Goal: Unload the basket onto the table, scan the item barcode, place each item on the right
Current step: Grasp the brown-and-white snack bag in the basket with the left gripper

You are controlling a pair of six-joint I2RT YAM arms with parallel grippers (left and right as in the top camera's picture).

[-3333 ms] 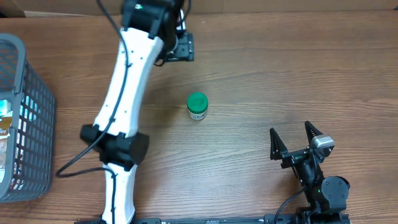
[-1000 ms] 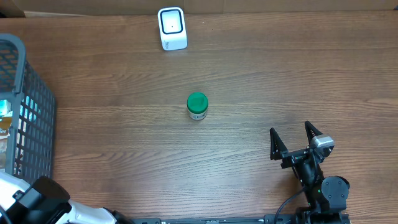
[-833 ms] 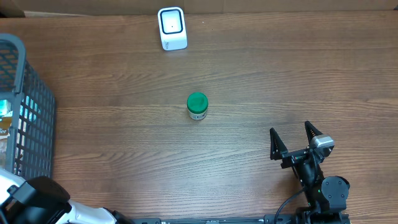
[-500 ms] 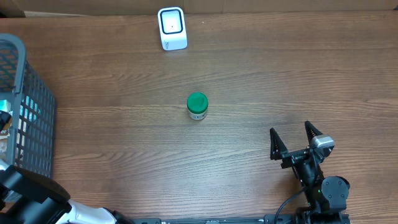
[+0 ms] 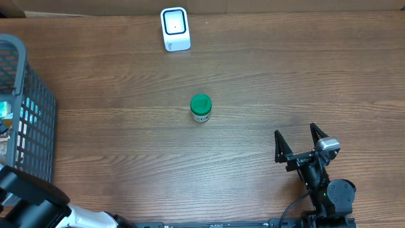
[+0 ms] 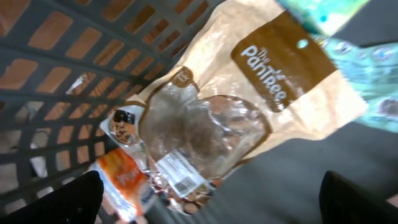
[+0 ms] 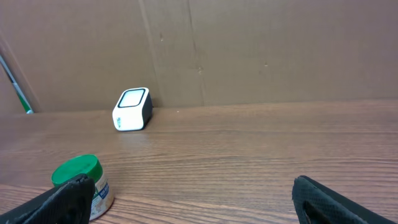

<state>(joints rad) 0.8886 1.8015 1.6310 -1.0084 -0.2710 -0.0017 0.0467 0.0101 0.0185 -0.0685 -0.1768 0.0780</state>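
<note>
table: matt wood grain | pouch: glossy plastic (crinkled) | basket: plastic

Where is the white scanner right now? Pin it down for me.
In the overhead view the white scanner stands at the far edge of the table, left of centre, beyond the green-lidded jar and well right of the grey basket.

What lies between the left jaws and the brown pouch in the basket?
Nothing visible does. The left gripper hangs over the brown pouch in the basket, jaws apart. Only a teal packet covers one corner of the pouch.
</note>
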